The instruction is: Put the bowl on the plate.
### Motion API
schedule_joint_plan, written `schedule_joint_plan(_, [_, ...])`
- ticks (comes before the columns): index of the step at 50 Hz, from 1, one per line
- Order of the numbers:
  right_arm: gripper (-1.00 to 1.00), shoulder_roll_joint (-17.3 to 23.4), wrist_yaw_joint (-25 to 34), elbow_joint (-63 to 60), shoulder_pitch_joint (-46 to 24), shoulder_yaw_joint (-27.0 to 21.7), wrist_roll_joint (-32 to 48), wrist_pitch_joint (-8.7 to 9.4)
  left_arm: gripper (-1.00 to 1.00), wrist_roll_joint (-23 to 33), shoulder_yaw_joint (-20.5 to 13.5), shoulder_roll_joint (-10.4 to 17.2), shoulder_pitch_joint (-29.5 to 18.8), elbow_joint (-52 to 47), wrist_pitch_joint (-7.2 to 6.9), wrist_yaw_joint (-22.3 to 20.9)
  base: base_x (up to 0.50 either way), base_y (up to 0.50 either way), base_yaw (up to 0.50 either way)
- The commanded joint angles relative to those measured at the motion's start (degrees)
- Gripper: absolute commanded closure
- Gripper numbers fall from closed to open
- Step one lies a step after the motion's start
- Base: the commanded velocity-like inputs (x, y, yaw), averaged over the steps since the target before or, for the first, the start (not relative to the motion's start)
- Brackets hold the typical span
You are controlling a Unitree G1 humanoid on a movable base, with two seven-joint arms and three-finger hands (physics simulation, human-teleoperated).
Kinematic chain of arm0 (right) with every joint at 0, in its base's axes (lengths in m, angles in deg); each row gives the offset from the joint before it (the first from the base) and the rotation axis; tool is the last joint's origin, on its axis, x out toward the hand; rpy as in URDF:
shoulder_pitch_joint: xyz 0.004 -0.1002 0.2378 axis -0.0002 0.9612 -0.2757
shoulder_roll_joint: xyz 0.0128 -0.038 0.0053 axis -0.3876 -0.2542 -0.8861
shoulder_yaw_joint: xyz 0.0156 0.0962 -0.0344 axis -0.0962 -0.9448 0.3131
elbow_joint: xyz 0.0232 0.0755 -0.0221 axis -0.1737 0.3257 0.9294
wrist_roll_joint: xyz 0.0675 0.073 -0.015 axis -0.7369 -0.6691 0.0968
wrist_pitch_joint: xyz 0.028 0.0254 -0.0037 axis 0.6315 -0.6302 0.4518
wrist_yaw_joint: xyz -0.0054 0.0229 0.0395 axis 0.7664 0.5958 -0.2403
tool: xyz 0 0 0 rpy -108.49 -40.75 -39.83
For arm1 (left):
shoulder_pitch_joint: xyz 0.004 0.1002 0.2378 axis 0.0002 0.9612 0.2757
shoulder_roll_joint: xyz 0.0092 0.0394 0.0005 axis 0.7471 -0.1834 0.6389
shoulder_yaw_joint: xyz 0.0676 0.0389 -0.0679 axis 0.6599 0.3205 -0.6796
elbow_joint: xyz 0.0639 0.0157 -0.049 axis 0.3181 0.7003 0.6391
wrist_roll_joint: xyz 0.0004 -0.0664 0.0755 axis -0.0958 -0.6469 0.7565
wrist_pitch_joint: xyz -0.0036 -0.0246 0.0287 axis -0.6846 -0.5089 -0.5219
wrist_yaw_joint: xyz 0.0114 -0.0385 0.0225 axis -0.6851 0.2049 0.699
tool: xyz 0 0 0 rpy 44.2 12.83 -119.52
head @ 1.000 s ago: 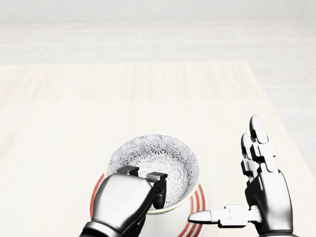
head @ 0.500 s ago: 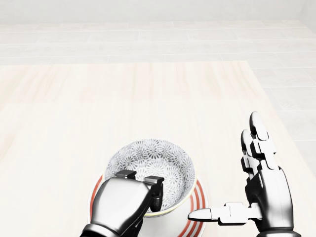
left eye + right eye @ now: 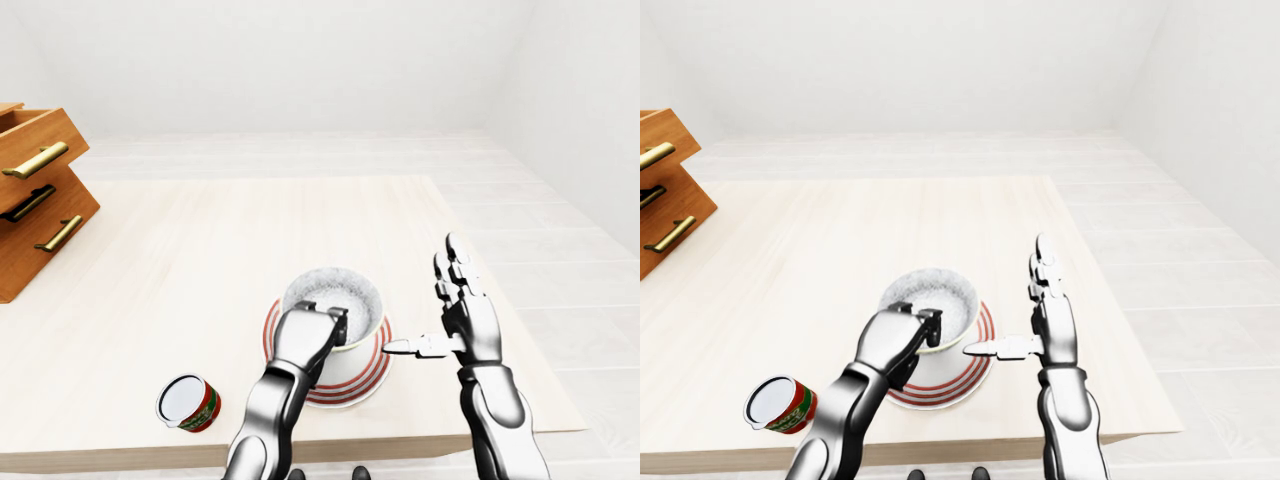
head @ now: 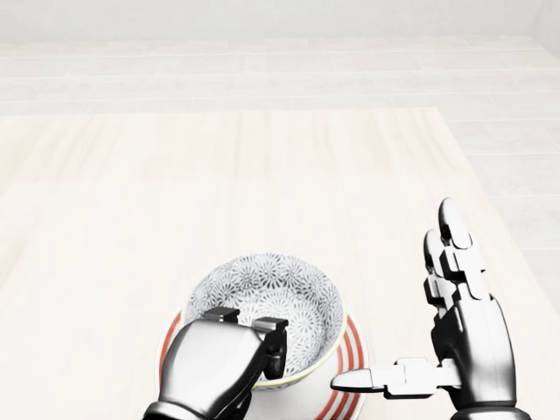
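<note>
The left robot hand (image 4: pixel 219 360) is nearest, its fingers pinched on the six-o'clock rim of the bowl (image 4: pixel 278 293). The bowl lies at twelve o'clock from it, tilted over the far side of the red-ringed plate (image 4: pixel 352 357) and not yet seated. The right robot hand (image 4: pixel 468 341) stands spread and empty at the plate's three o'clock, apart from it. The surface (image 4: pixel 219 175) runs on toward twelve.
</note>
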Motion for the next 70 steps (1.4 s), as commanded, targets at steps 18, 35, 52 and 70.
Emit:
schedule_joint_plan(18, [-1.00,0.06,-0.27,0.19,0.04,0.44,-0.13,0.00,0.53,-0.80,0.36,0.57,1.09,-0.75,0.00,1.07,0.00,0.00,0.00])
schedule_joint_plan(35, [-1.00,0.22,-0.27,-0.19,-0.59,0.41,-0.12,0.00,0.14,-0.65,0.34,1.14,1.64,-1.15,0.00,0.28,0.00,0.00,0.00])
schedule_joint_plan(52, [-1.00,0.26,-0.07,0.16,-1.08,0.19,-0.02,0.00,-0.07,-0.20,0.38,1.16,1.69,-1.26,0.00,-0.47,0.00,0.00,0.00])
schedule_joint_plan(70, [-1.00,0.07,-0.29,0.98,-0.72,0.41,-0.02,0.00,-0.69,-0.27,0.99,2.30,4.19,-3.04,0.00,-1.34,0.00,0.00,0.00])
